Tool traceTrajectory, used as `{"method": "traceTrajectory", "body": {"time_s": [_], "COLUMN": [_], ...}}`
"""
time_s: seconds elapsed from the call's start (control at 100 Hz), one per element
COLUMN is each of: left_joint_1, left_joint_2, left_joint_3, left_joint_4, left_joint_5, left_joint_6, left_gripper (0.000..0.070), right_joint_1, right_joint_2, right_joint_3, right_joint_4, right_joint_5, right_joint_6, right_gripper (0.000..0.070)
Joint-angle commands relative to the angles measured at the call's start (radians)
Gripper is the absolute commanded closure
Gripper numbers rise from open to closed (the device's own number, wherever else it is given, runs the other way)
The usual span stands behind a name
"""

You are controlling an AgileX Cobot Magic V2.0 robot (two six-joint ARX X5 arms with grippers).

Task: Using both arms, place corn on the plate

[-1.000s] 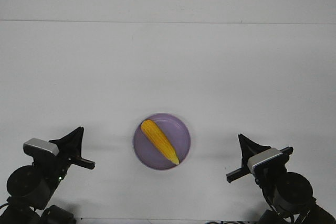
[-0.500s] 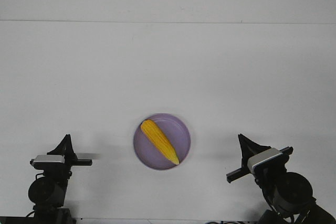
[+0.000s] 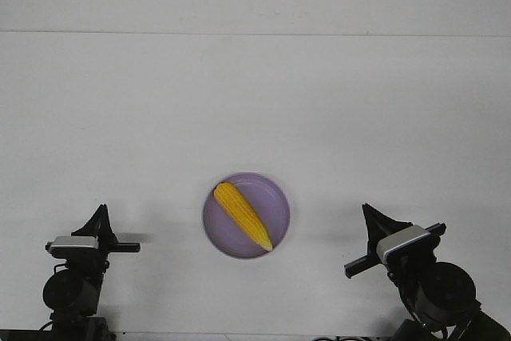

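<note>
Apparently empty grippers [image 3: 100, 215] [image 3: 369, 215], closure unclear.

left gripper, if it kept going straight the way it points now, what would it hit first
The left gripper points forward, away from the robot, over bare table. Nothing lies in that line as far as the front view shows; the plate with the corn sits off to its right. Its height is unclear.

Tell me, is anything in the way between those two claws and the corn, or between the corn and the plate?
Nothing visible is. The corn already lies on the plate, with nothing between them. Only bare table separates it from the left gripper and the right gripper, both held apart from the plate.
</note>
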Motion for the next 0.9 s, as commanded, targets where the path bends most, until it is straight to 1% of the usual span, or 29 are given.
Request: {"method": "traceTrajectory", "body": {"time_s": [0.0, 0.33, 0.42, 0.45, 0.48, 0.57, 0.64, 0.76, 0.82, 0.89], "left_joint_1": [-0.001, -0.001, -0.001, -0.001, -0.001, -0.001, -0.001, -0.001, -0.001, -0.001], "left_joint_2": [-0.002, -0.002, -0.002, -0.002, -0.002, -0.002, -0.002, -0.002, -0.002, -0.002], "left_joint_3": [-0.021, -0.021, -0.021, -0.021, -0.021, -0.021, -0.021, -0.021, -0.021, -0.021], "left_joint_4": [0.010, 0.010, 0.010, 0.010, 0.010, 0.010, 0.010, 0.010, 0.010, 0.010], "left_joint_5": [0.002, 0.002, 0.002, 0.002, 0.002, 0.002, 0.002, 0.002, 0.002, 0.002], "left_joint_6": [0.008, 0.008, 0.008, 0.008, 0.008, 0.008, 0.008, 0.008, 0.008, 0.008], "left_gripper": [0.0686, 0.0686, 0.0686, 0.0686, 0.0686, 0.0686, 0.0686, 0.0686, 0.0687, 0.0686], "right_joint_1": [0.011, 0.011, -0.029, -0.061, -0.103, -0.266, -0.398, -0.610, -0.690, -0.752], "right_joint_2": [0.005, 0.002, -0.014, -0.016, -0.023, -0.049, -0.090, -0.207, -0.268, -0.322], "right_joint_3": [0.010, 0.010, 0.010, 0.009, 0.006, -0.031, -0.108, -0.275, -0.353, -0.436], "right_joint_4": [0.011, 0.010, 0.013, 0.013, 0.013, 0.037, 0.100, 0.188, 0.211, 0.241], "right_joint_5": [0.000, 0.000, -0.004, -0.007, -0.030, -0.163, -0.241, -0.340, -0.372, -0.376], "right_joint_6": [-0.001, -0.001, -0.013, -0.028, -0.024, -0.026, -0.055, -0.084, -0.083, -0.082], "right_gripper": [0.0690, 0.0690, 0.0690, 0.0690, 0.0690, 0.0690, 0.0690, 0.0690, 0.0690, 0.0690]}}
